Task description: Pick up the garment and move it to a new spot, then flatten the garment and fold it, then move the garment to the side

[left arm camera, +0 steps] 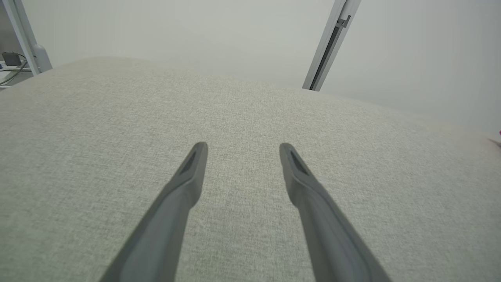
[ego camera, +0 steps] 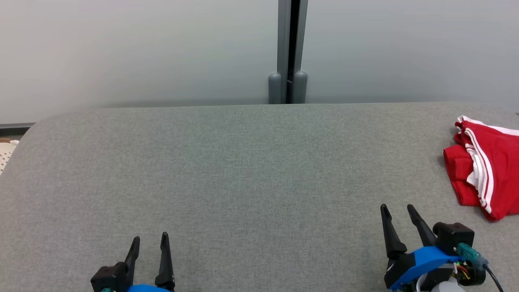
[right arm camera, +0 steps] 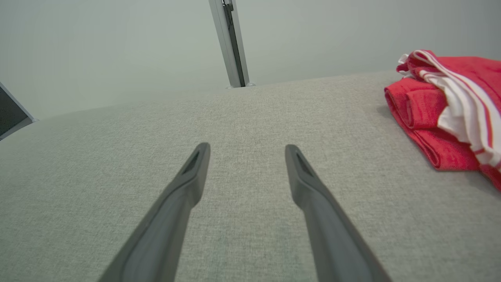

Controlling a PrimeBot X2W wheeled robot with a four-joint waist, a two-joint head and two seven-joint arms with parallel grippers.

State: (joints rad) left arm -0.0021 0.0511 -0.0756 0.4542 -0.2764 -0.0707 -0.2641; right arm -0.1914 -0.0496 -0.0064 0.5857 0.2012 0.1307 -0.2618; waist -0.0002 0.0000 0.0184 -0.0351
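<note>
In the head view, our left gripper sits low at our near left, fingers pointing away from us over the grey table. Its fingers stand wide apart with nothing between them. The bottom edge cuts off its body. Our right gripper sits at our near right, fingers spread wide and leaning a little left, holding nothing. The red and white garment lies folded on the table, ahead of the right gripper and off to its right, well apart from the left gripper. The picture's edge cuts off the garment's right side. Far ahead of both grippers a grey post stands against the pale wall.

In the left wrist view, the left gripper points out low over the table, wide and empty. Its fingers do not touch the cloth top. A tiny pink speck sits far to its right, too small to make out. Dark wires far to its left are blurry.

In the right wrist view, the right gripper is wide and empty too. Here the garment is close up, ahead and right of the fingers, not touching them. We see rolled red folds below and a white part with red stripes on top, clearer than from the head. Its right side is cut off again.
</note>
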